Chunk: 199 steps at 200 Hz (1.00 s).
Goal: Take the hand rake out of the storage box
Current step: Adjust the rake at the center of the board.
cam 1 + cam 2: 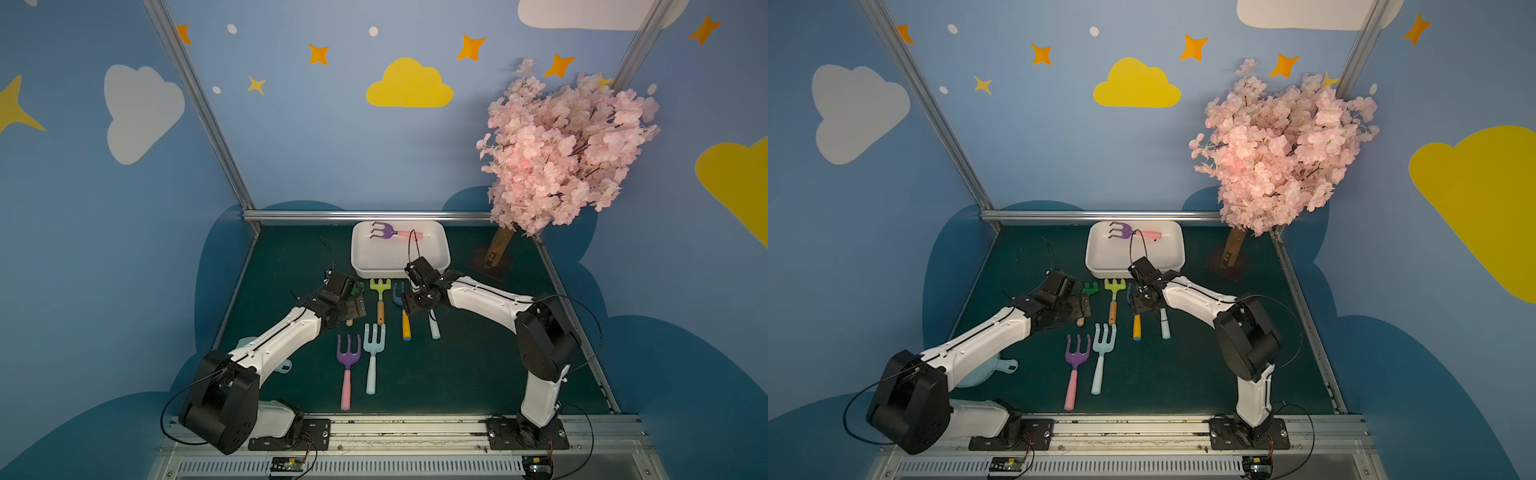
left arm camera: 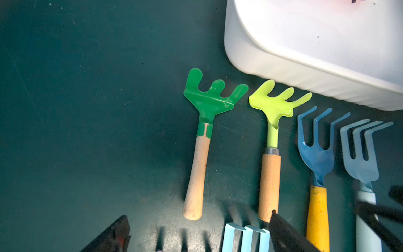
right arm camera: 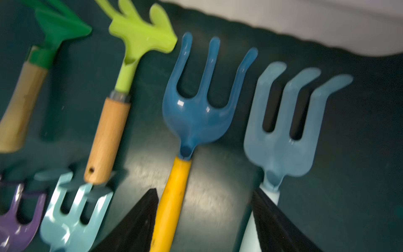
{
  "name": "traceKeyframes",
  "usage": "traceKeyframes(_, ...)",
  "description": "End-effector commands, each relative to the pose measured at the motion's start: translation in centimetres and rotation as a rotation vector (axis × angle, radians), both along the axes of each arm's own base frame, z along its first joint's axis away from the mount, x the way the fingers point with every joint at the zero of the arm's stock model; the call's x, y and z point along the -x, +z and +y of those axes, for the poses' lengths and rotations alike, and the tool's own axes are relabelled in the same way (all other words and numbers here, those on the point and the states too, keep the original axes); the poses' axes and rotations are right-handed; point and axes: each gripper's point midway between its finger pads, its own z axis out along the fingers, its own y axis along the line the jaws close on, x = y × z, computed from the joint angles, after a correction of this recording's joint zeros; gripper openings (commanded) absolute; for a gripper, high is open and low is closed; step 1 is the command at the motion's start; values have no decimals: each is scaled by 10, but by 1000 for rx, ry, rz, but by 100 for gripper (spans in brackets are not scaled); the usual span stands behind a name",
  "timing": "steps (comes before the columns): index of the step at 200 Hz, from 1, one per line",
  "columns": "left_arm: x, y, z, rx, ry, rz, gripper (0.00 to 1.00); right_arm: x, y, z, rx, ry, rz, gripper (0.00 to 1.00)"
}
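Over the loose rakes (image 1: 380,305) on the desk (image 1: 457,365), the left gripper (image 2: 198,218) and right gripper (image 3: 204,191) both gape empty, while beyond them the purple rake (image 1: 384,231) lies by the box's (image 1: 374,272) far wall, probably light, stiff and slick, best pinched across its pink handle (image 1: 409,235).

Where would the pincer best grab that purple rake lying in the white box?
By the pink handle, coming straight down from above. The purple hand rake lies flat in the storage box, with its handle straight and clear of the walls. The curved prongs would likely slip.
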Motion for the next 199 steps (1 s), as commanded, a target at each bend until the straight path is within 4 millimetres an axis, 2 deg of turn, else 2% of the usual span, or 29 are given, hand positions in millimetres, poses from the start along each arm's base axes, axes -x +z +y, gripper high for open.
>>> traceKeyframes(1,-2,7,-3,21,-21,-26,100,24,-8,0,-1,5,25,71)
traceKeyframes(28,0,6,-2,17,-26,-26,100,40,-23,8,19,40,59,63)
traceKeyframes(58,3,4,2,17,-15,-26,100,37,-39,15,39,38,91,49)
traceKeyframes(89,5,2,7,14,-3,-22,100,27,-48,22,55,27,96,28)
traceKeyframes(138,4,0,10,21,1,-22,100,12,-50,23,56,-21,87,18)
traceKeyframes(199,-1,-4,2,41,-28,-13,100,-1,-51,7,54,-143,60,9)
